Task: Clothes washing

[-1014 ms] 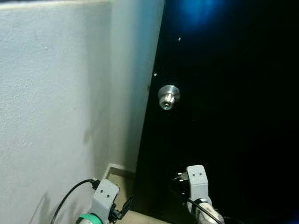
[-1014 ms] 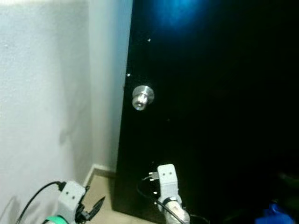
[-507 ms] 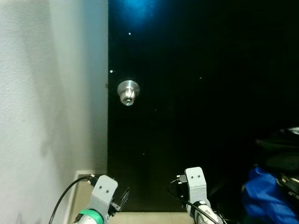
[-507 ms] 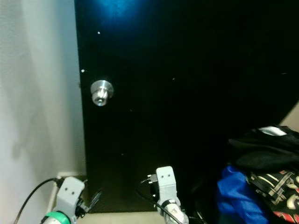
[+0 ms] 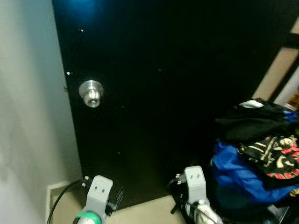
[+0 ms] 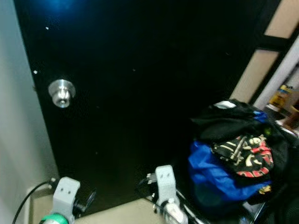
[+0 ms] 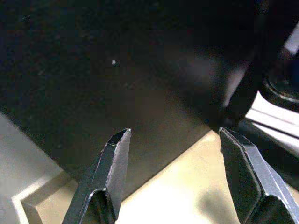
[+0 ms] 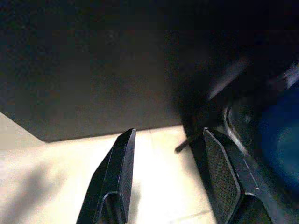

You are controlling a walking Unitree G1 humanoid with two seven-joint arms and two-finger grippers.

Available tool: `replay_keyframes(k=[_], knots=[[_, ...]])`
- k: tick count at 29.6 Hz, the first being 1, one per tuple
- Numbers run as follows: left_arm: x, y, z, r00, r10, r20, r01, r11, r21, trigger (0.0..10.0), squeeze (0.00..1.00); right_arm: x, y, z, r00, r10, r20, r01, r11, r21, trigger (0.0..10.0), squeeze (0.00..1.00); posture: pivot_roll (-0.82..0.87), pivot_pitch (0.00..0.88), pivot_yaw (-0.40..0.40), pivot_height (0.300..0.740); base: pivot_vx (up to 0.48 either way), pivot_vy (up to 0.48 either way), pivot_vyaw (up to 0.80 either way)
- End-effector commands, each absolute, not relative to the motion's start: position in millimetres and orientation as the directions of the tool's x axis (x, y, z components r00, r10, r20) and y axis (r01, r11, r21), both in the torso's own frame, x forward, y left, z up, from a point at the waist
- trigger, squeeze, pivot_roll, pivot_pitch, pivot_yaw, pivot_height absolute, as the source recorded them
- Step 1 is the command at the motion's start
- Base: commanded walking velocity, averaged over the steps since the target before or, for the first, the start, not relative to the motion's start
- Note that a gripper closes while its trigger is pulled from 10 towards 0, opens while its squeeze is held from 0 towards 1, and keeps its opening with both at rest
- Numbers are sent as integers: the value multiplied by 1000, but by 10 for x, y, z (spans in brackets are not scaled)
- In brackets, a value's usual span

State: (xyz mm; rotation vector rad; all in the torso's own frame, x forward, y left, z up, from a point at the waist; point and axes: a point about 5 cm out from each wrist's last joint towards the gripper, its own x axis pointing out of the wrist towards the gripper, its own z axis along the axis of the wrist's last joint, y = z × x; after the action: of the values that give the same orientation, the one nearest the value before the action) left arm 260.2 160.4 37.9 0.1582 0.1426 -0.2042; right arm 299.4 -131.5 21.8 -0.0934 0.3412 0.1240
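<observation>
A heap of clothes (image 5: 254, 154) lies at the right: a black garment on top, a black one with red and cream print, and a blue one (image 6: 210, 175) underneath. It seems to rest on a dark chair whose edge (image 8: 233, 135) shows in the right wrist view. Both arms hang low at the frame's bottom. My left gripper (image 7: 173, 140) is open over the beige floor by the door's foot. My right gripper (image 8: 166, 140) is open too, with the chair close beside it.
A black door (image 5: 154, 84) with a round silver knob (image 5: 90, 92) stands straight ahead. A pale wall (image 5: 28, 116) and white skirting (image 5: 55, 189) run along the left. Beige floor (image 7: 177, 191) lies below. Wooden shelving (image 6: 275, 60) with small items shows at the far right.
The camera has swung right: door and knob slid left in the picture, and the clothes heap has come further into view. Both arms keep hanging as before.
</observation>
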Motion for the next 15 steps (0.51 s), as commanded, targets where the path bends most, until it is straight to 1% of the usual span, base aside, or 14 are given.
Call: replay_keyframes(k=[1,15], knots=[[2592,1560,342,964,-200,-174,223,966,127,10000,0,2969,-1388,177,929,84,-360,-122,989,-85,10000,0,10,49,-21,740,0,0,-800],[2608,1567,344,972,-168,-164,189,974,123,10000,0,2974,-1394,181,929,81,-360,-119,989,-86,10000,0,9,49,-23,740,0,0,-800]])
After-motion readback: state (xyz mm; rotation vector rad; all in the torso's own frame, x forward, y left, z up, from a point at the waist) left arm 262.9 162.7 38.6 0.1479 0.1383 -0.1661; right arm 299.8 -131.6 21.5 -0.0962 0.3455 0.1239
